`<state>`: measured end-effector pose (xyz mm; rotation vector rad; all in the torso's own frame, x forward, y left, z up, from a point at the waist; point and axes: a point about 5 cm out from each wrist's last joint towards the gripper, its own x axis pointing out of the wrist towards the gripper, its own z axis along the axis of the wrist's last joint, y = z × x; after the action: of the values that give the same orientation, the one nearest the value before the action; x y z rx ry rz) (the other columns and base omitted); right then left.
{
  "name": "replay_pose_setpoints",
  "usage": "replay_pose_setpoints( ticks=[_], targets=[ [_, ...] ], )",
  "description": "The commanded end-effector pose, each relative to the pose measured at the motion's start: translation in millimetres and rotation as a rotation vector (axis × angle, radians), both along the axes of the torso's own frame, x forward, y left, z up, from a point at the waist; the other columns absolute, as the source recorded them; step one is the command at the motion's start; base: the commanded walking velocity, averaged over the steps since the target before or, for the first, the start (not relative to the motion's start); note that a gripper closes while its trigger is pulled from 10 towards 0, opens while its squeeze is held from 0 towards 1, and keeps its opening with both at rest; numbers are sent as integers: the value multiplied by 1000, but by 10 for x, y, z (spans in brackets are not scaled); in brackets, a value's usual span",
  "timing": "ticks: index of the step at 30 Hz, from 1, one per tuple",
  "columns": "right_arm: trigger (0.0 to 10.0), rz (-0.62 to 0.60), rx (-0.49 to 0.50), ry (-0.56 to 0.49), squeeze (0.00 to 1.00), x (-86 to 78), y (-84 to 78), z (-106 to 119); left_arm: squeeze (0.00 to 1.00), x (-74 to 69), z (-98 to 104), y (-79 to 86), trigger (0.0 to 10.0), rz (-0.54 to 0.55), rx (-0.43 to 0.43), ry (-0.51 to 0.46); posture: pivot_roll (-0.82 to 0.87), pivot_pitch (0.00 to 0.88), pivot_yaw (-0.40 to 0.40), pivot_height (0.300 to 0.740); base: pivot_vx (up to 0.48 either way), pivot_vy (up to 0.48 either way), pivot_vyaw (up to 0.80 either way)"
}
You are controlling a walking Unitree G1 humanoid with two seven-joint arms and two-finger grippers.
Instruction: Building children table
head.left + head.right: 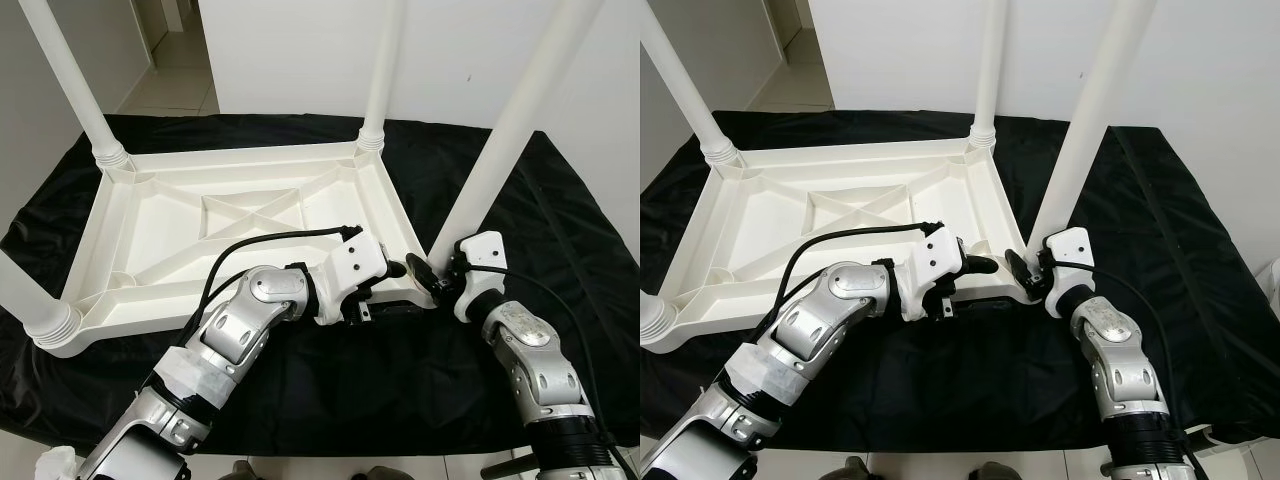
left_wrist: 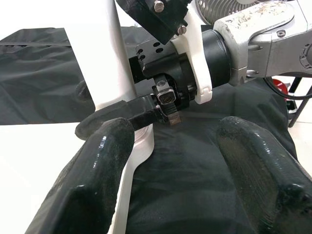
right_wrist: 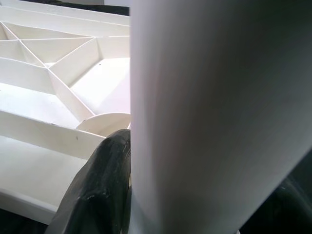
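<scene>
Black cloth [image 1: 560,230] spread over a table below a white wall; white tabletop [image 1: 240,230] lying upside down on it, ribbed underside facing up. Three legs already standing in their corners: near-left leg [image 1: 25,295], far-left leg [image 1: 75,85], far-right leg [image 1: 380,70]. Left gripper [image 1: 400,275] reaching across the near edge to the near-right corner, fingers [image 2: 92,165] spread apart, holding nothing, just beside the socket. Fourth leg [image 1: 510,120] rising tilted from that near-right corner, leaning up and to the right. Right gripper [image 1: 1025,268] low at the foot of this leg, one black finger [image 3: 97,190] against each side of the white tube, pinching it.
</scene>
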<state>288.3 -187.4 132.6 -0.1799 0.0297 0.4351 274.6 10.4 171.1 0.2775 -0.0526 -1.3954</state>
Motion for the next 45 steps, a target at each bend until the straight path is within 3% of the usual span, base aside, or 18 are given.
replay_pose_setpoints(
  ticks=[1,11,19,24,27,40,41,42,45],
  targets=[
    [10000,12,13,50,0,-19,43,-102,0,-12,-11,-8,10000,-36,22,-3,-65,0,12,740,0,0,0],
    [10000,-252,79,34,0,8,92,-82,0,-11,-11,-1,10000,-31,20,-1,-68,0,14,740,0,0,0],
    [10000,-596,164,32,0,-129,379,-128,0,-12,-11,4,10000,-26,21,0,-63,0,15,740,0,0,0],
    [10000,-659,165,24,0,-170,460,-114,0,-15,-13,10,10000,-25,21,1,-59,0,12,740,0,0,0],
    [10000,-688,203,27,0,-201,604,-89,0,-2,-11,25,10000,-15,22,1,-56,0,10,740,0,0,0],
    [10000,-715,194,26,0,-216,585,-72,0,8,-10,23,10000,-10,20,-3,-52,0,1,740,0,0,0],
    [10000,-713,196,22,698,-216,586,-65,0,6,-10,23,10000,-9,20,-4,-51,0,-1,740,0,0,0],
    [10000,-709,201,18,1000,-215,590,-57,0,5,-9,22,10000,-9,20,-3,-50,0,-3,740,0,0,0],
    [10000,-669,236,0,1000,-219,596,-34,0,5,-7,23,10000,-6,18,-5,-44,0,-8,740,0,0,0]
  ],
)
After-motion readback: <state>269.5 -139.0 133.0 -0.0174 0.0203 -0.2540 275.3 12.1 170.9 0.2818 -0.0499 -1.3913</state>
